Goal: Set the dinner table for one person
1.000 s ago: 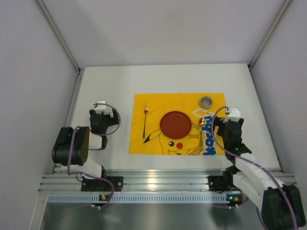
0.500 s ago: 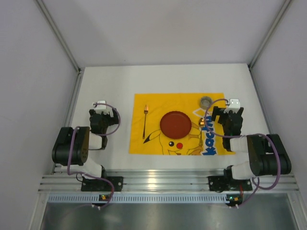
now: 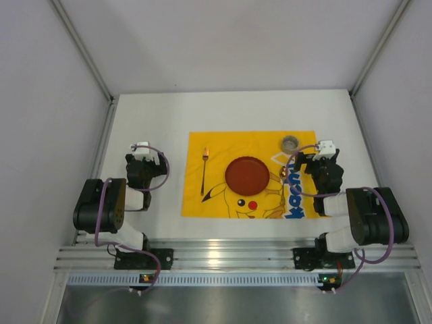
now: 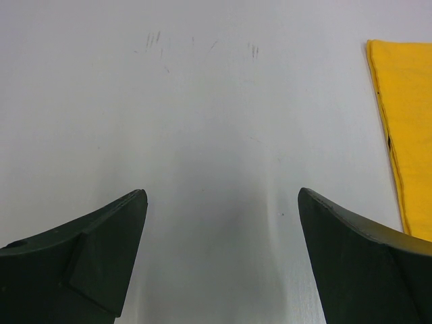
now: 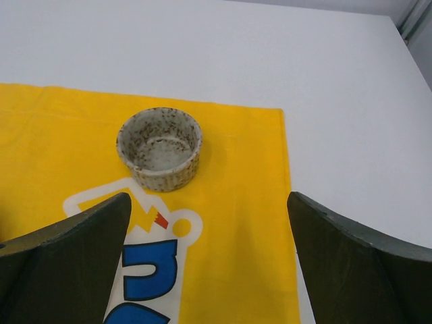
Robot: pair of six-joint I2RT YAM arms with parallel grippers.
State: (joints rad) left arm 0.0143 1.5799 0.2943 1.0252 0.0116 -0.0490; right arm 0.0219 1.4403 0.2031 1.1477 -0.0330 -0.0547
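The white dinner table (image 3: 148, 115) carries a yellow cartoon mat (image 3: 260, 143). On the mat lie a red plate (image 3: 247, 175), a gold fork (image 3: 204, 172) to its left, a gold spoon (image 3: 283, 173) to its right and a speckled cup (image 3: 290, 142) at the far right corner. My left gripper (image 3: 142, 162) is open and empty over bare table (image 4: 202, 101), left of the mat (image 4: 405, 135). My right gripper (image 3: 317, 165) is open and empty over the mat's right edge (image 5: 236, 202), with the cup (image 5: 160, 148) just ahead of it, to the left.
A silver aluminium rail (image 3: 223, 253) runs along the table's near edge by the arm bases. White walls enclose the table at the left, back and right.
The right arm has moved forward and its gripper has shifted slightly toward the cup. The left arm and the tableware have not moved.
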